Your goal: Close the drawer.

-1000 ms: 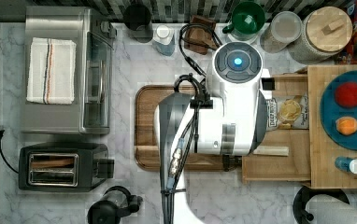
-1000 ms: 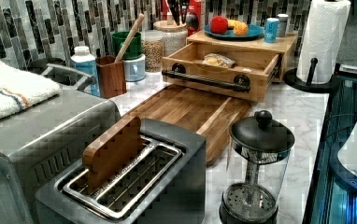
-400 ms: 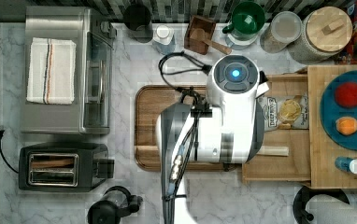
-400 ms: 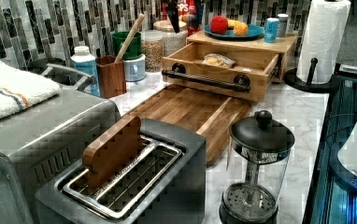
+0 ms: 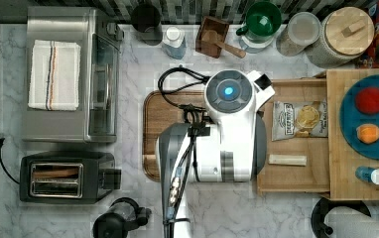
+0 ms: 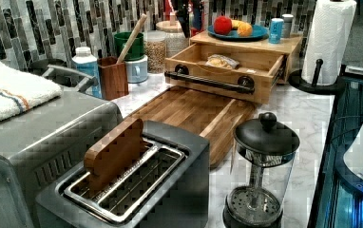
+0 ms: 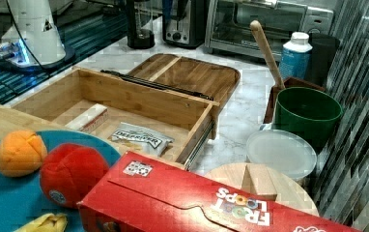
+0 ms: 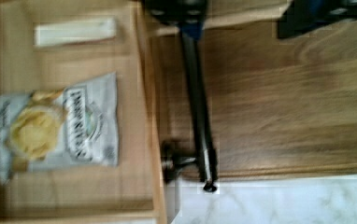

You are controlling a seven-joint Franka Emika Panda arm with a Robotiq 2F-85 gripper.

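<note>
- My hand (image 8: 242, 11) is spread. In the wrist view its two dark fingers (image 8: 176, 9) sit well apart and aren't pinching anything.
- One of those fingers is right at the black handle (image 8: 197, 107), over the bar. I can't tell if it's actually touching.
- The drawer (image 5: 296, 178) is pulled out. It sticks out from under the wooden top (image 5: 339, 173) toward the top view's left.
- In the right view the drawer (image 7: 139, 104) is wide open and its inside is in plain sight, with the handle (image 7: 153, 83) running along the far front edge.
- In the left view the drawer front (image 6: 217, 71) faces the camera, with the handle (image 6: 208, 81) across it.
- Inside the drawer a chip bag (image 5: 299, 119) lies flat, and a small white bar (image 5: 286, 159) lies apart from it, closer to the top view's bottom.
- The cutting board (image 5: 165, 114) sits on the marble tabletop (image 5: 133, 59), just beside the drawer front on the top view's left. In the wrist view the handle hangs over the board (image 8: 284, 102).
- My arm (image 5: 227, 134) covers the spot where drawer and board meet in the top view.
- A blue plate (image 5: 351, 124) with fruit on it sits on the wooden top.
</note>
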